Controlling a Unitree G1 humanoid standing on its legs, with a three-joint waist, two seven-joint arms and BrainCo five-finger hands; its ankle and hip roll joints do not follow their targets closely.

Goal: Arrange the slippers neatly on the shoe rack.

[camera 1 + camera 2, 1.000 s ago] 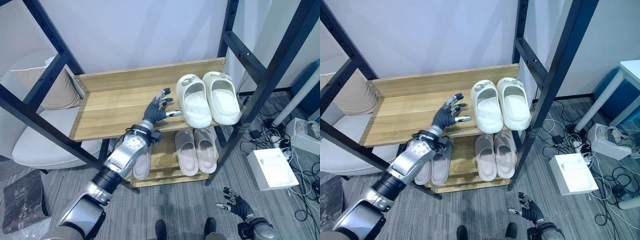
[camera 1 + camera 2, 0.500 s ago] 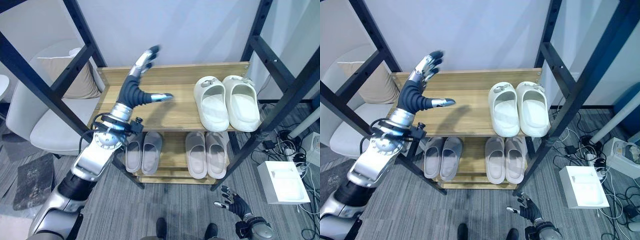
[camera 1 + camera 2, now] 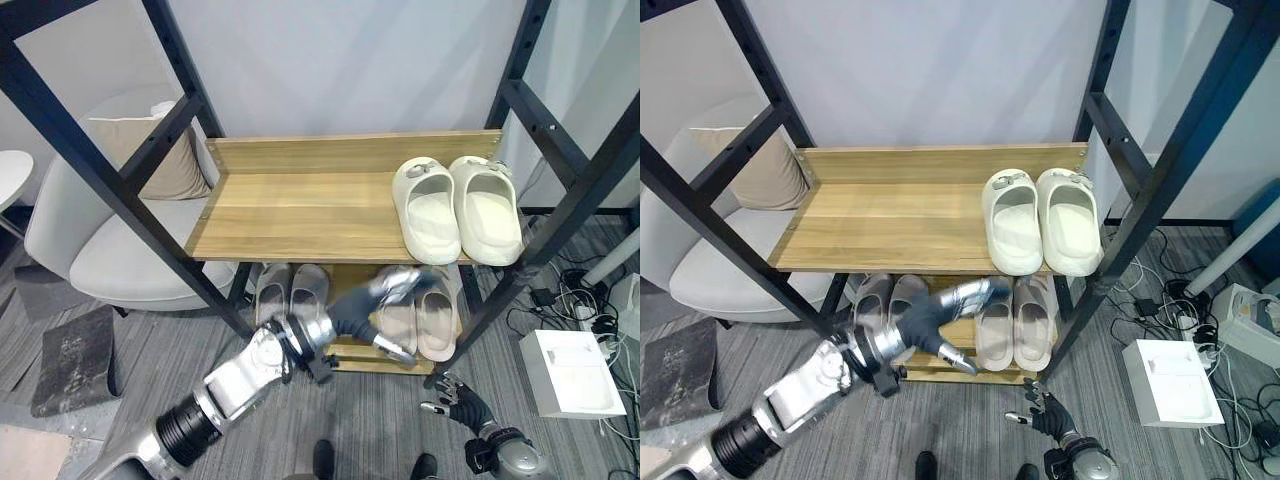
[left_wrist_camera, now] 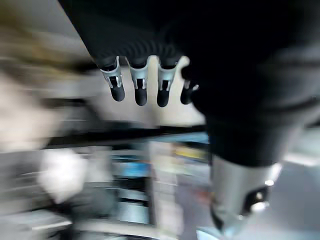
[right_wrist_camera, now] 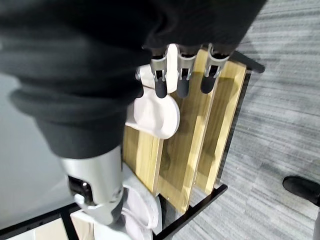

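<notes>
A wooden shoe rack (image 3: 300, 205) stands in front of me. A white pair of slippers (image 3: 455, 205) sits side by side at the right end of the top shelf. On the lower shelf a grey pair (image 3: 290, 290) lies at the left and a beige pair (image 3: 425, 320) at the right. My left hand (image 3: 385, 298) is in front of the rack, at about the height of the top shelf, open with straight fingers and empty. My right hand (image 3: 460, 400) hangs near the floor at the lower right, fingers spread and empty.
Black frame posts (image 3: 150, 190) cross in front of the rack on both sides. A pale armchair (image 3: 110, 250) with a cushion stands at the left. A white box (image 3: 580, 370) and cables lie on the carpet at the right, a dark mat (image 3: 70, 360) at the left.
My left hand has drawn back from the top shelf to the front of the rack. The slippers have stayed where they were, and my right hand has moved a little.
</notes>
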